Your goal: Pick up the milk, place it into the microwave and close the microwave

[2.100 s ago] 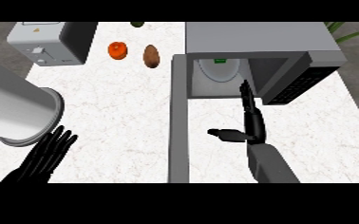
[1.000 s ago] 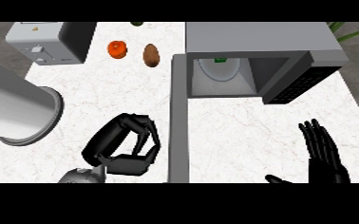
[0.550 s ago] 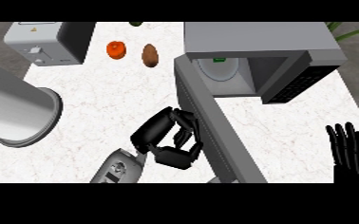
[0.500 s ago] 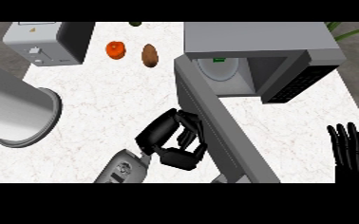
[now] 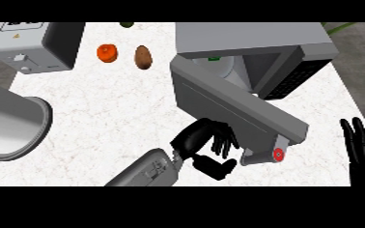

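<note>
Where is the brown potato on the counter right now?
In the head view, the brown oval potato lies on the white marble counter at upper left, just right of the orange tomato-like fruit and left of the grey microwave.

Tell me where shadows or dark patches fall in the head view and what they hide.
Head view: even light, no glare; the microwave cavity is shaded, the milk showing only as a pale shape with a green spot; the left hand sits dark against the door; the right hand is cropped at the right edge.
</note>
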Robot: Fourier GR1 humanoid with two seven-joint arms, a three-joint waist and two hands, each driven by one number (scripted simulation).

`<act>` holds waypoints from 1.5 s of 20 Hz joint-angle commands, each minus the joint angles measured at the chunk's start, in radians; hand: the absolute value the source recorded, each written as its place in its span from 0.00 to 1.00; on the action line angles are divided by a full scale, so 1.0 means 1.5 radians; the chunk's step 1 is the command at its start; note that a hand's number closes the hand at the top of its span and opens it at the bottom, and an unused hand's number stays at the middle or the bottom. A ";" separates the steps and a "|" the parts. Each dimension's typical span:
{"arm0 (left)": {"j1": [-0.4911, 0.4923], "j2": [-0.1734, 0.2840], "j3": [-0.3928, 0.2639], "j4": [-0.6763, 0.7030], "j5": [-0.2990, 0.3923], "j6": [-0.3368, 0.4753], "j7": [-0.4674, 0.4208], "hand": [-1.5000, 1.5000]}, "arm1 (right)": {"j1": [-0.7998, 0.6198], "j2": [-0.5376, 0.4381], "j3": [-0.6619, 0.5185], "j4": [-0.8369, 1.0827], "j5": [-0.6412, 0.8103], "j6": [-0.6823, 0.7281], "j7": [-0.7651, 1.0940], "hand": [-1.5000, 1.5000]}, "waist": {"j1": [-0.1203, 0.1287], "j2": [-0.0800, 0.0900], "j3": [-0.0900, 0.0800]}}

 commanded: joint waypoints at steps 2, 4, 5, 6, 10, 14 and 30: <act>-0.052 -0.005 -0.077 0.047 0.114 0.082 -0.036 0.00 | -0.035 -0.030 -0.002 -0.043 -0.021 0.021 0.045 0.00 | -0.023 0.007 -0.001; -0.077 -0.005 -0.068 0.026 0.153 0.096 -0.034 0.00 | -0.040 -0.036 0.014 -0.061 -0.031 0.042 0.051 0.00 | -0.045 0.011 -0.002; -0.082 -0.005 -0.071 0.033 0.169 0.100 -0.051 1.00 | -0.037 -0.042 0.009 -0.069 -0.032 0.048 0.047 0.00 | -0.051 0.011 -0.002; -0.114 -0.005 -0.065 0.020 0.188 0.100 -0.037 1.00 | -0.052 -0.036 0.023 -0.056 -0.026 0.048 0.047 0.00 | -0.058 0.015 -0.002; -0.149 -0.005 -0.037 0.031 0.247 0.116 -0.095 1.00 | -0.062 -0.062 0.017 -0.091 -0.047 0.068 0.072 0.00 | -0.085 0.021 -0.003; -0.198 -0.005 -0.039 0.050 0.285 0.138 -0.101 1.00 | -0.075 -0.069 0.021 -0.112 -0.054 0.072 0.085 0.00 | -0.112 0.024 -0.002; -0.349 -0.004 -0.006 0.162 0.389 0.195 -0.101 1.00 | -0.112 -0.122 0.001 -0.160 -0.122 0.104 0.146 0.00 | -0.195 0.045 0.000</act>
